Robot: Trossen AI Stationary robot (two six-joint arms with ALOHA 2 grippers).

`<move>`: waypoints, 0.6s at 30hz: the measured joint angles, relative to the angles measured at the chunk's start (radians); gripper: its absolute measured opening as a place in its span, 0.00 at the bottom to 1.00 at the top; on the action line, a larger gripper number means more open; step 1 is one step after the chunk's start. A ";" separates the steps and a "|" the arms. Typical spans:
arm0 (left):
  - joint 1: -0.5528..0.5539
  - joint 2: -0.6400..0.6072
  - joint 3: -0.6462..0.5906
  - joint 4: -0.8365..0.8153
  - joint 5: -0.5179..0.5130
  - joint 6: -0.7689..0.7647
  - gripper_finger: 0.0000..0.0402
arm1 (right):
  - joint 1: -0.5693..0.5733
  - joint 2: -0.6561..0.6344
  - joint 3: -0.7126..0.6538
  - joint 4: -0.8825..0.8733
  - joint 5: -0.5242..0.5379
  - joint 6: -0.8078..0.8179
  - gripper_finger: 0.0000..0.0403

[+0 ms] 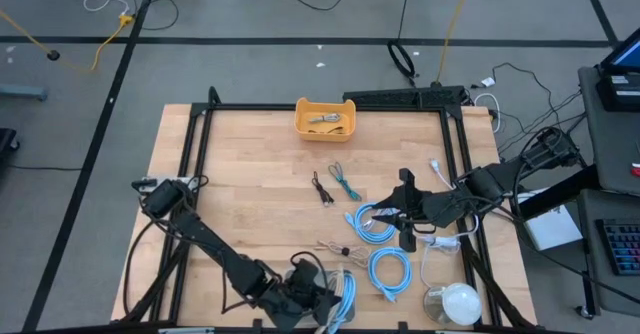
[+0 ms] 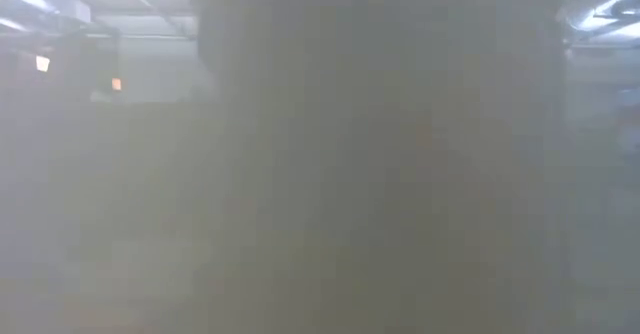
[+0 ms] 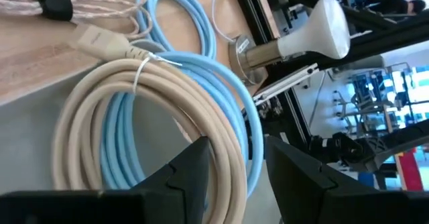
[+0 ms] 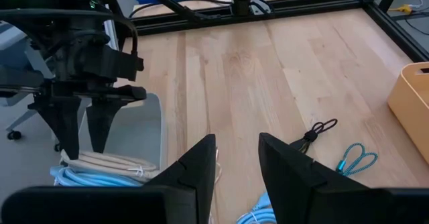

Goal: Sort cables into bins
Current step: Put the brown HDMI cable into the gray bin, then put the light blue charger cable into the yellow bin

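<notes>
Spotter: Progress first. Your grey bin [image 4: 153,127] has stock in it: the beige coil [image 3: 100,117] lies flat inside, stacked on a light-blue coil [image 3: 228,83].

Caller: And the other tray?

Spotter: The orange-yellow bin [image 1: 324,119] sits far across the tabletop [image 4: 268,70] from the grey bin, with one small pale cable and a dark one in it as far as I can tell. So you look barely under way.

Caller: What is left?

Spotter: Two loose light-blue coils [image 1: 377,224] lie near the grey bin. The black cable [image 1: 322,189] and the teal cable [image 1: 346,182] lie between the grey bin and the orange-yellow one. A thin pale bundle [image 1: 335,246] lies just beside the grey bin.

Caller: Left end effector?

Spotter: Your left end effector [image 4: 84,147] hangs right over the grey bin, fingers parted and pointing more sideways than down astride the beige coil's rim, pinching nothing that I can see.

Caller: Right one?

Spotter: Your right end effector [image 4: 236,163] waits near the grey bin, over the loose coils, about a quarter open and empty, bare wood showing in the gap.

Caller: How does the beige coil lie?

Spotter: Flat, a stretched oval. I judge its long axis runs from the grey bin's near edge roughly toward the orange-yellow bin. Its plug end points out over the bin's wall onto the tabletop.
</notes>
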 joint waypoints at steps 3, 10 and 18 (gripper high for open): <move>0.005 -0.001 0.000 0.012 0.001 0.027 0.37 | 0.000 0.000 0.000 0.005 0.000 -0.003 0.27; 0.023 -0.014 0.002 0.038 0.078 0.073 0.40 | 0.000 0.000 0.000 0.014 0.000 -0.018 0.27; 0.025 -0.025 0.002 0.032 0.077 0.075 0.57 | 0.000 0.000 0.000 0.016 0.000 -0.027 0.27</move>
